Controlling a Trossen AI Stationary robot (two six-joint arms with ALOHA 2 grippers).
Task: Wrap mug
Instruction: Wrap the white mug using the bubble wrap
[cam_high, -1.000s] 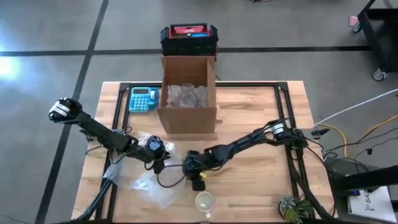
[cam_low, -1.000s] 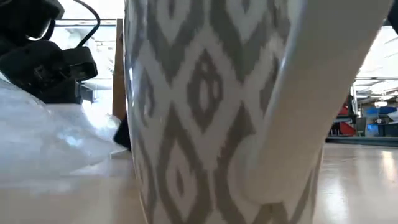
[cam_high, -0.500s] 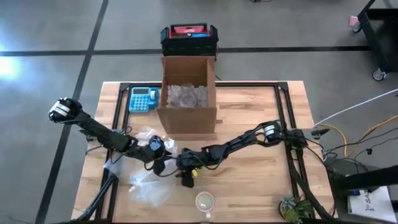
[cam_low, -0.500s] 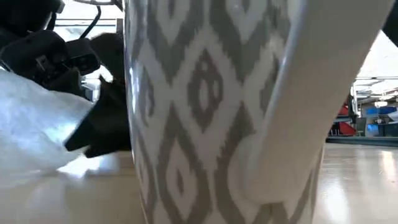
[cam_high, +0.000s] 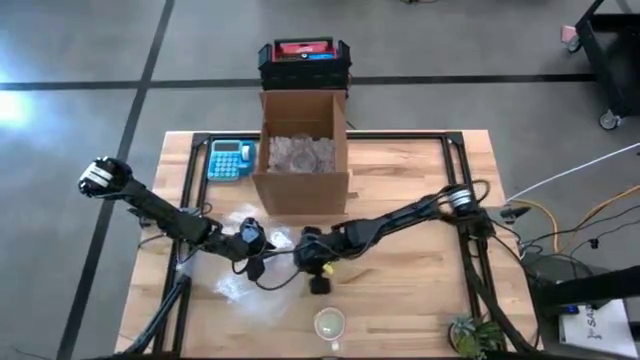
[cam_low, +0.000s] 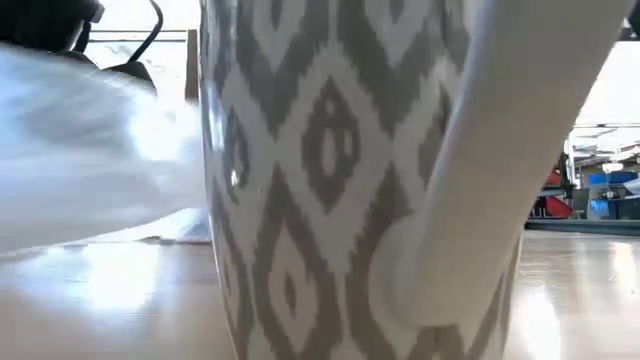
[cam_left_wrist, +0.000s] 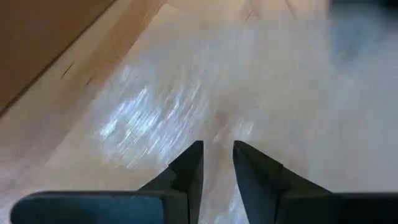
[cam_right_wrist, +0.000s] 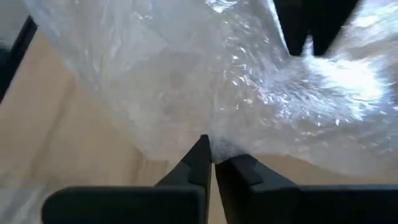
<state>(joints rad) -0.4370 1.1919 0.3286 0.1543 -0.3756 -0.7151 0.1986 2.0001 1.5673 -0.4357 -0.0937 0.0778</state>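
A white mug (cam_high: 328, 323) with a grey diamond pattern stands upright near the table's front edge and fills the low view (cam_low: 350, 180). A sheet of clear bubble wrap (cam_high: 232, 278) lies left of the table's middle; in the low view the wrap (cam_low: 90, 170) rises left of the mug. My left gripper (cam_high: 252, 245) and my right gripper (cam_high: 308, 262) face each other over the sheet, behind the mug, the right one shut on it. The right wrist view shows the wrap (cam_right_wrist: 186, 68) stretched toward my left gripper's dark fingers (cam_right_wrist: 311, 28). My left gripper comes from the table's left, nearly level, with the wrap (cam_left_wrist: 249, 81) close before its fingers (cam_left_wrist: 189, 165). Haze hides whether any part lies between them. My right gripper pinches an edge of the wrap (cam_right_wrist: 214, 142) between its two fingertips, coming from the table's right. The sheet spreads away from the fingers, raised off the wood.
An open cardboard box (cam_high: 300, 150) with more bubble wrap inside stands at the far middle, a blue calculator (cam_high: 228, 160) to its left. A black and red case (cam_high: 304, 60) sits beyond the table. A small plant (cam_high: 470, 335) is at the near right corner.
My right gripper went left onto the sheet, then drew back toward the right and far side with the wrap's edge. The wrap, which lay spread flat on the table, is gathered and raised between the two grippers; in the low view it stands higher beside the mug.
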